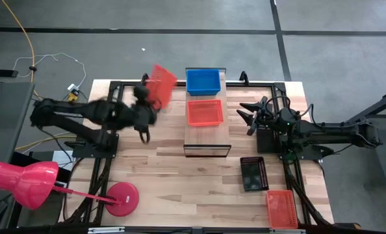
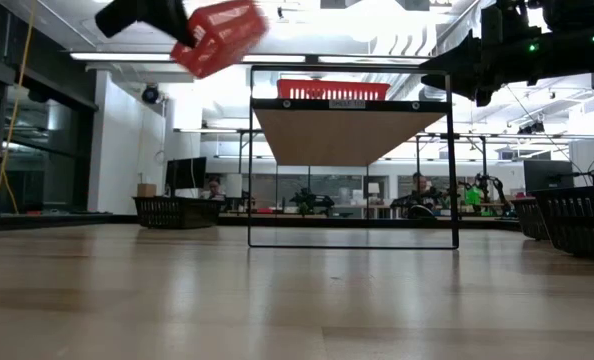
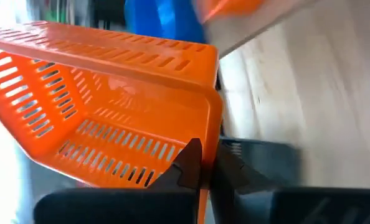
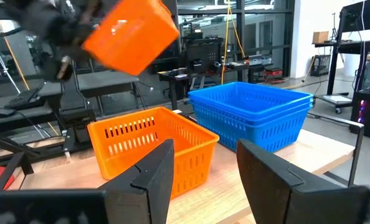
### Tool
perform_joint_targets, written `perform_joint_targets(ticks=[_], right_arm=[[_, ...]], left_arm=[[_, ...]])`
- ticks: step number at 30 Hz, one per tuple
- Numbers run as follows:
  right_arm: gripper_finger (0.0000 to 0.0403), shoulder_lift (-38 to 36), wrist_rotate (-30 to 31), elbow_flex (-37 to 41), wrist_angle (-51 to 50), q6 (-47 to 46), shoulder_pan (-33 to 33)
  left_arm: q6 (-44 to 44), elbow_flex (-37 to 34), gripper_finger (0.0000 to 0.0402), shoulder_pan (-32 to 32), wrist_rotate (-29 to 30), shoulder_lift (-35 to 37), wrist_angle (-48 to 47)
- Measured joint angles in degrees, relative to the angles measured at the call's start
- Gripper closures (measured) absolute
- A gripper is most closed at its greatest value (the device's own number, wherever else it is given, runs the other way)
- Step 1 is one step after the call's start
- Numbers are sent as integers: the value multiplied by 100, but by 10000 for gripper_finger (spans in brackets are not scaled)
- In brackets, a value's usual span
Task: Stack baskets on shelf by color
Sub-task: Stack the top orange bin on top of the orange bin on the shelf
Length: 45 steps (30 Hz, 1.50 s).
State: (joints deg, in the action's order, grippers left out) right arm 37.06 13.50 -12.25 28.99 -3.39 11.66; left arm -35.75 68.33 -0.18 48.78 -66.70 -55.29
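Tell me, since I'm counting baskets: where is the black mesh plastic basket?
In the high view, the black mesh plastic basket sits on the tabletop's right side, between the shelf and a red-orange basket.

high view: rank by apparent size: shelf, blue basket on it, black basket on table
1. shelf, clearly largest.
2. blue basket.
3. black basket, looks a bit smaller than the blue, but these two are close, so that order is unsure.

Left claw (image 3: 205, 167) pinches orange basket (image 3: 110, 112) rim; behind, blurred, perhaps blue baskets (image 3: 163, 22).
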Motion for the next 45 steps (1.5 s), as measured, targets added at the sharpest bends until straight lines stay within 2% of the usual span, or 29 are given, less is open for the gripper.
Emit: perform_joint_targets(ticks=[4, 8, 11, 15, 21, 26, 31, 45], right_arm=[[242, 0, 0, 0, -11, -3, 0], [242, 0, 0, 0, -70, -19, -2], [242, 0, -4, 0, -101, -19, -2], [242, 4, -21, 0, -136, -19, -3], [242, 6, -27, 0, -297, -66, -4], [242, 9, -32, 0, -393, -66, -4], [242, 11, -39, 0, -413, -65, -4], [242, 11, -44, 0, -415, -125, -5]], left_arm=[[-2265, 282, 401, -604, 415, -742, 78], [-3922, 442, 401, -706, 987, -1380, 681], [-4909, 572, 401, -695, 976, -1741, 1232], [-5500, 845, 401, -591, 581, -2076, 1861], [-5888, 983, 401, -181, 71, -2330, 2341], [-5852, 993, 401, 127, -173, -2452, 2355], [-5752, 993, 401, 211, -719, -2458, 2376], [-5134, 991, 383, 160, -979, -2458, 2300]])
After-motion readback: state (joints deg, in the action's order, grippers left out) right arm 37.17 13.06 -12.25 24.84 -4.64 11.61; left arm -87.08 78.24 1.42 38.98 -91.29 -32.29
